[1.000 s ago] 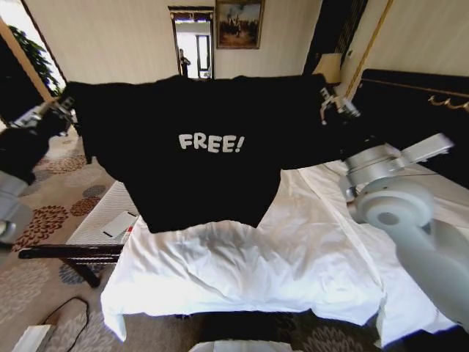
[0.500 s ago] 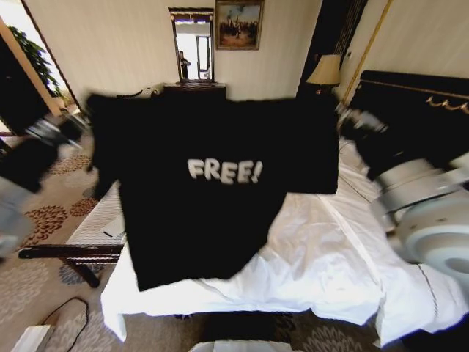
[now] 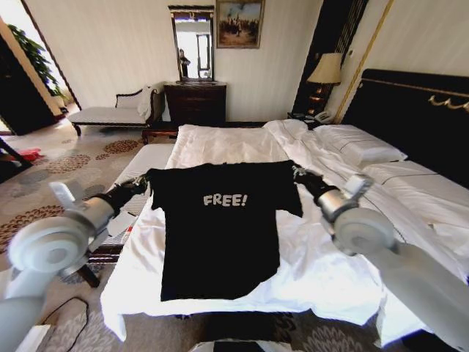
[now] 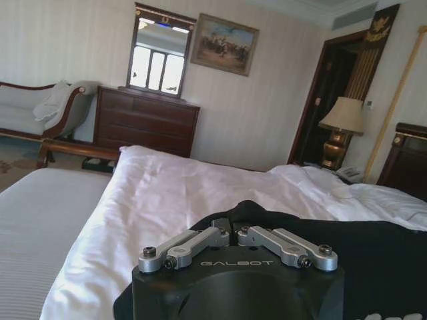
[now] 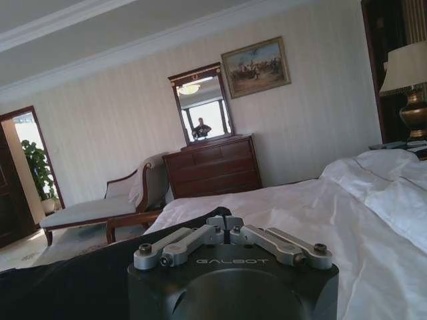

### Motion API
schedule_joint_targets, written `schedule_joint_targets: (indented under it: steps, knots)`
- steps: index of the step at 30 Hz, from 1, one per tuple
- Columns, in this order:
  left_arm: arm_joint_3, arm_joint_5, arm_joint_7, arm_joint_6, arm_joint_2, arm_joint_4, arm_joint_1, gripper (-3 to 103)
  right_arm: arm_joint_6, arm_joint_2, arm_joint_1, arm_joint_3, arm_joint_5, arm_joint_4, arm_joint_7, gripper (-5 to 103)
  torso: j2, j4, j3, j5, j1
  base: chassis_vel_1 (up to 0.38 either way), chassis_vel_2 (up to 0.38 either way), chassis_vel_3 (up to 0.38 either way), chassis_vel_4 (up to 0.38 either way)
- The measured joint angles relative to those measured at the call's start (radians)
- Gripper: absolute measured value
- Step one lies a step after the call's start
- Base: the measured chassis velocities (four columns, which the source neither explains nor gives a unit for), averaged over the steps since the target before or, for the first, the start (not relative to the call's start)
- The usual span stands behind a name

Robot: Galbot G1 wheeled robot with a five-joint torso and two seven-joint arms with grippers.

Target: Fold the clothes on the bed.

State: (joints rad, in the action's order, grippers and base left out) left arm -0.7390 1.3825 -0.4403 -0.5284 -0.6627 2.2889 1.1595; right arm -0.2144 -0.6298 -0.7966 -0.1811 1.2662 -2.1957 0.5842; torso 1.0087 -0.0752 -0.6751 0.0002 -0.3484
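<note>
The black T-shirt's lower part lies, chest up, on the white bed (image 3: 322, 271), its shoulders still held above it. The left gripper (image 3: 139, 183) at its 10 o'clock corner and the right gripper (image 3: 300, 174) at 2 o'clock are each clamped on a shoulder.

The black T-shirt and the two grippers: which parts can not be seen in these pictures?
- Black T-shirt: its back is turned to the white duvet in the head view.
- Left gripper: in the left wrist view its fingertips are covered by the shirt's shoulder.
- Shirt's lettering: cut off by the edge of the left wrist view.
</note>
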Motion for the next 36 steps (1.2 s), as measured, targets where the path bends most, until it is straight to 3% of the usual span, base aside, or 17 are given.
schedule_joint_targets:
  steps: [5,8,15,18,25,30,36]
  knots:
    - [0.07,-0.05,0.011,0.009,-0.024,-0.073,-0.031,0,0.017,-0.066,0.068,0.092,-0.05,0.094,-0.012,0,0.0,0.0002,0.0,-0.0003,0.0,0.0,0.0,0.0,0.0]
    - [0.189,-0.085,0.011,0.01,-0.059,-0.182,-0.113,0,0.018,-0.151,0.163,0.192,-0.073,0.224,-0.013,0,0.0,0.0003,0.0,-0.0005,0.0,0.0,0.0,0.0,0.0]
    - [0.333,-0.114,0.013,0.006,-0.113,-0.345,-0.253,0,0.009,-0.265,0.277,0.347,-0.131,0.419,-0.013,0,0.0,0.0,0.0,-0.0003,0.0,0.0,0.0,0.0,0.0]
    - [0.406,-0.133,0.017,0.007,-0.158,-0.47,-0.352,0,0.03,-0.334,0.334,0.419,-0.191,0.577,-0.032,0,0.0,0.0005,0.0,-0.0004,0.0,0.0,0.0,0.0,0.0]
    - [0.512,-0.168,0.032,0.02,-0.232,-0.678,-0.506,0,0.078,-0.445,0.423,0.47,-0.252,0.803,-0.071,0,0.0,-0.0009,0.0,-0.0002,0.0,0.0,0.0,0.0,0.0]
    - [0.571,-0.224,0.049,0.035,-0.296,-0.822,-0.591,0,0.122,-0.587,0.51,0.496,-0.3,1.003,-0.104,0,0.0,0.0007,0.0,-0.0004,0.0,0.0,0.0,0.0,0.0]
    - [0.6,-0.259,0.056,0.041,-0.338,-0.921,-0.639,0,0.153,-0.651,0.539,0.496,-0.352,1.14,-0.13,0,0.0,0.0001,0.0,-0.0004,0.0,0.0,0.0,0.0,0.0]
